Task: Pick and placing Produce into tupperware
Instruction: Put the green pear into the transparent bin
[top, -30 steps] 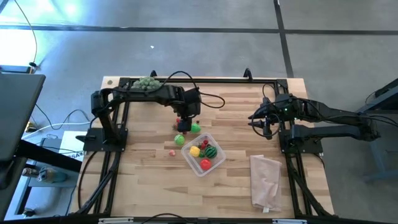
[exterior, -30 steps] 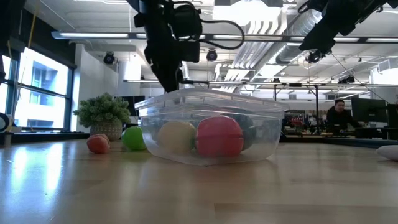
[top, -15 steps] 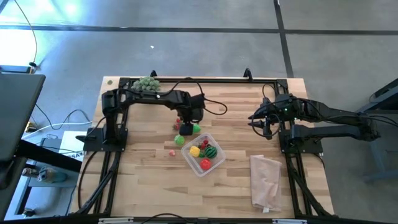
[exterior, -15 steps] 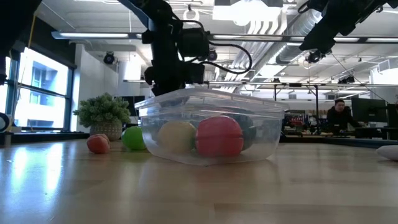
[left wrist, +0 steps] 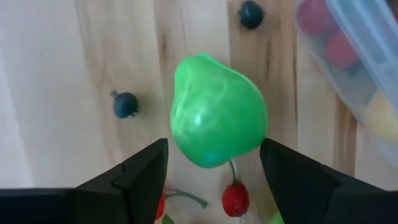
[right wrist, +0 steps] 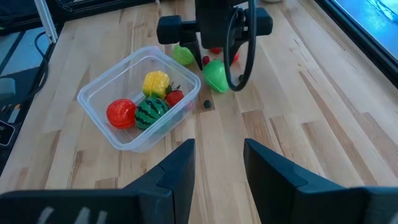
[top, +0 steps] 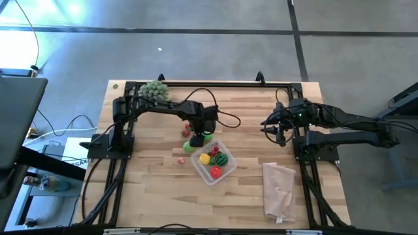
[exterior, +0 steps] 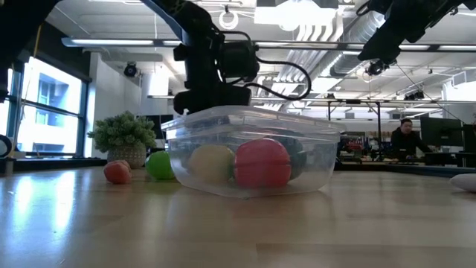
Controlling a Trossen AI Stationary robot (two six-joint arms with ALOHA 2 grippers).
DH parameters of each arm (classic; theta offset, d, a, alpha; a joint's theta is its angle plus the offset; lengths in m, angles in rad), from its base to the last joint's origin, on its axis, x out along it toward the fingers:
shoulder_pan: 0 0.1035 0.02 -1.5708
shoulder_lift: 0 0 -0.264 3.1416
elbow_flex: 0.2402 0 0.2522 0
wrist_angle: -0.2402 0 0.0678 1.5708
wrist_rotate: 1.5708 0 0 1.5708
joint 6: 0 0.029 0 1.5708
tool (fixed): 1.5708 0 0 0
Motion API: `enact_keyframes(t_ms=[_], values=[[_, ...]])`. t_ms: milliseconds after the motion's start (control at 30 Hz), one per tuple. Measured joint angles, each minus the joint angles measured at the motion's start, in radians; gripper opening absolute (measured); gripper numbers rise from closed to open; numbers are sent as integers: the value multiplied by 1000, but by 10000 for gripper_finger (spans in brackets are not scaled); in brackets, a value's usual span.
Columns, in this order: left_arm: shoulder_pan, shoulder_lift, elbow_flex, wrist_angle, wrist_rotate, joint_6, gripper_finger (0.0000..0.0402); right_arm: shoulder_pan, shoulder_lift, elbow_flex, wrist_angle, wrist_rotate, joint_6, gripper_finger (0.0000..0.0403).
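The left gripper point(left wrist: 213, 165), jaws wide, hangs over a green plastic pear point(left wrist: 217, 111) just beside the clear squarish tupperware's point(left wrist: 367, 50) far-left rim.

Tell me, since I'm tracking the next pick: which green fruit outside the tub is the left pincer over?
The green pear, framed between the open left pincer fingers. The other green fruit lies farther off, beside the tub.

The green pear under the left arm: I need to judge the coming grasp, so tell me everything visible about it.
The green pear is a glossy, smooth plastic-looking toy, bright green, rounded and tapering at one end. It lies on the wooden table just outside the tupperware, with small cherries and dark berries nearby. The left claw stands open right over it, fingers either side, not yet closed on it.
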State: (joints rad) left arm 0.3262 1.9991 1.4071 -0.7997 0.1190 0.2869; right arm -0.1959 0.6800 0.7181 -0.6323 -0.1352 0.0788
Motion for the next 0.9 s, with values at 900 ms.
enact_keyframes(t_ms=[900], values=[[-9, 35, 2, 103, 49, -47, 246, 0, 0, 0, 0, -1, 0, 129]])
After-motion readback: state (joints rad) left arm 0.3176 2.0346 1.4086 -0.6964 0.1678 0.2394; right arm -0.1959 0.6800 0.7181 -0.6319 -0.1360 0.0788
